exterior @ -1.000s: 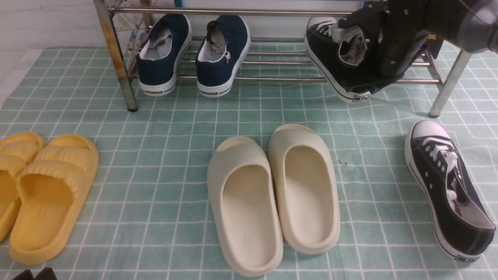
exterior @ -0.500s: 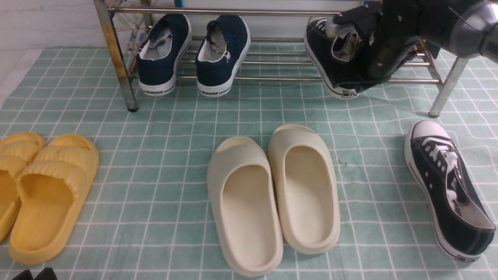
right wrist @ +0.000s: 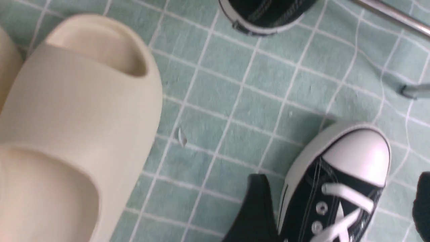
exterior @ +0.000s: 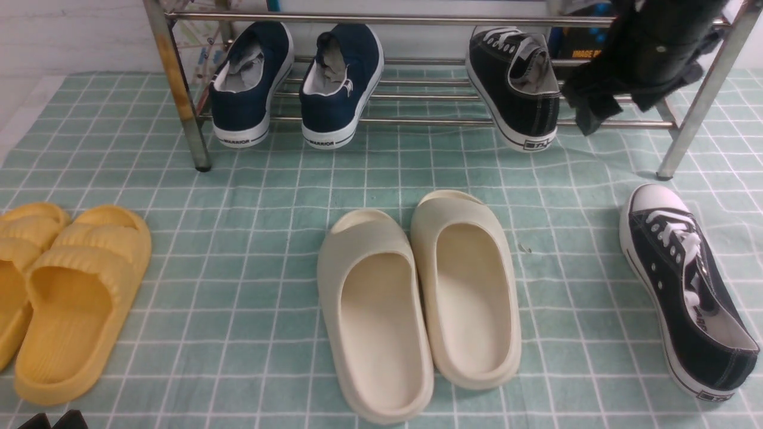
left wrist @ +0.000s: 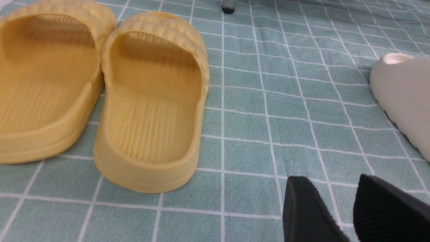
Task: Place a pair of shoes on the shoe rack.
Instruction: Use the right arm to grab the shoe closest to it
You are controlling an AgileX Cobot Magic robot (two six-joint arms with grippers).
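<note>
One black canvas sneaker [exterior: 514,83] rests on the lower bars of the chrome shoe rack [exterior: 417,121], heel over the front bar; its heel shows in the right wrist view [right wrist: 265,13]. The other black sneaker [exterior: 685,292] lies on the cloth at the right, toe toward the rack. My right gripper [exterior: 626,98] is open and empty, in the air just right of the racked sneaker. In the right wrist view the floor sneaker's toe [right wrist: 356,154] appears far below, between the gripper's [right wrist: 339,208] spread fingers. My left gripper [left wrist: 337,201] hovers low over the cloth, empty, jaws slightly apart.
Two navy WARRIOR slip-ons [exterior: 298,77] sit on the rack's left part, near its rust-stained leg [exterior: 173,77]. Cream slides [exterior: 417,298] lie in the middle of the green checked cloth [exterior: 238,238], yellow slides [exterior: 65,292] at the left. The rack's right leg [exterior: 691,113] stands near the right arm.
My right gripper has let go of the black sneaker, which has settled on the rack's lower bars. The gripper has pulled up and to the right. The left arm has not moved.
</note>
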